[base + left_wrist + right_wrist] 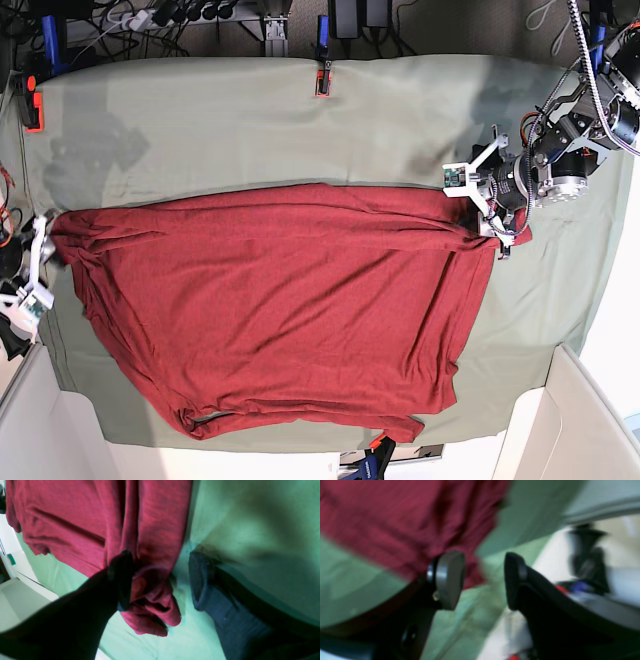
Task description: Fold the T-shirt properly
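Note:
The brick-red T-shirt [280,310] lies spread and wrinkled over the sage-green table cloth [250,130], its long side running left to right. My left gripper [490,205] is at the shirt's upper right corner. In the left wrist view it [161,575] is open, with a bunched corner of the T-shirt [150,597] lying against one finger [122,580] and the other finger [200,582] apart from it. My right gripper [38,262] is at the shirt's left end. In the blurred right wrist view it [482,580] is open, with the edge of the T-shirt [402,525] just behind its fingers.
Clamps [324,80] hold the cloth at the table's far edge, and an orange one [31,103] sits at the far left. White box walls [575,420] stand at the near right and near left corners. Cables and plugs run behind the table.

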